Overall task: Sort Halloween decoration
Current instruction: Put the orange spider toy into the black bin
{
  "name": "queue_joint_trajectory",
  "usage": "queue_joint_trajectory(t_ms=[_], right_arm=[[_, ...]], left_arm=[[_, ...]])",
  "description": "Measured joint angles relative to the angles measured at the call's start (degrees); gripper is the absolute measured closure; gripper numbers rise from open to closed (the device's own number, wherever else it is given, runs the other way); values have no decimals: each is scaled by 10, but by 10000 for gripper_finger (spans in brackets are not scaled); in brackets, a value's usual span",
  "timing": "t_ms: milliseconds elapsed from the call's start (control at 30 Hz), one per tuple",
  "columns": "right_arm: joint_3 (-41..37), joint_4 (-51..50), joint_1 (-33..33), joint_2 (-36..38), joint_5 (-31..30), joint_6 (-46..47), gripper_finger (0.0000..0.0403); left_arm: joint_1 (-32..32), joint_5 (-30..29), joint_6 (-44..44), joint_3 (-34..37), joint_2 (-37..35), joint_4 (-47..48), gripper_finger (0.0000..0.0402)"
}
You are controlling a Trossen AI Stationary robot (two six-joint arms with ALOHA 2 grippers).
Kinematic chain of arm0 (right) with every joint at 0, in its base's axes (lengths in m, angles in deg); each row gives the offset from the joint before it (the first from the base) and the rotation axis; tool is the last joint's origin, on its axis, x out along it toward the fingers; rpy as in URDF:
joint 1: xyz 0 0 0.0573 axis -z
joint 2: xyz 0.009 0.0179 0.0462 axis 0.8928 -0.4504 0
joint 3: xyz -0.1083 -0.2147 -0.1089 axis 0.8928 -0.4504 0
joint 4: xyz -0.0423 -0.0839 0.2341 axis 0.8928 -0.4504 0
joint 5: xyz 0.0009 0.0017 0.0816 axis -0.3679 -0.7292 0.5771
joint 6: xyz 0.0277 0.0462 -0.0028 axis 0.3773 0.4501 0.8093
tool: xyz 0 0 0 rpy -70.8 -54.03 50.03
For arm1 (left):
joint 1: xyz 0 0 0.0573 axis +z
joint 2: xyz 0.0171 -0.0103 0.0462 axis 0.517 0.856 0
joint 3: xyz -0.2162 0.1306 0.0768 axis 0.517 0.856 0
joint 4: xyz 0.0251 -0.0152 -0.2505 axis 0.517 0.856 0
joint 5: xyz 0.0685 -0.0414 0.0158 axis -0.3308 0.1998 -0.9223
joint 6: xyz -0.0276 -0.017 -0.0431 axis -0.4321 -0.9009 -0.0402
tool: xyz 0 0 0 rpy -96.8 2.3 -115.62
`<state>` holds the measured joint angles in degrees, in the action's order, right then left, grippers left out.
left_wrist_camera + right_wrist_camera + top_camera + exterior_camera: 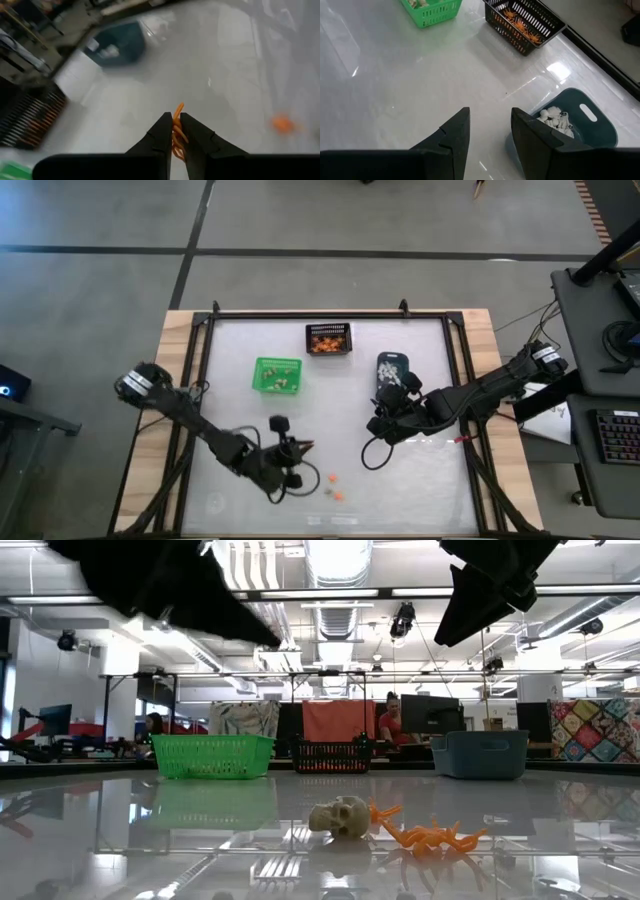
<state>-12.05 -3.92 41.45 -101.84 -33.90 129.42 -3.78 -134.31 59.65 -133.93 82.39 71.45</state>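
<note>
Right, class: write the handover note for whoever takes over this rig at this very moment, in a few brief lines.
Left gripper: fingers shut on an orange trinket, held above the near part of the table.
Right gripper: fingers open, empty, beside the blue-grey bin.
Done: white trinkets lie in the blue-grey bin, orange ones in the black mesh bin, some pieces in the green bin.
Left: bin the held trinket, probably in the black mesh bin. Then sort the loose skull and orange pieces on the near table.
</note>
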Motion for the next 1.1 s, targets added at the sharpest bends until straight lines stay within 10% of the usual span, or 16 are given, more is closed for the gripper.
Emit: queue_joint_trajectory(t_ms=[500,767,1100], right_arm=[[0,0,0,0,0,-13,268],[0,0,0,0,-4,-14,268],[-1,1,0,0,-6,-5,268]], left_arm=[[317,290,230,3,-167,31,386],[524,392,161,-2,-128,9,386],[600,431,180,-100,-11,25,386]])
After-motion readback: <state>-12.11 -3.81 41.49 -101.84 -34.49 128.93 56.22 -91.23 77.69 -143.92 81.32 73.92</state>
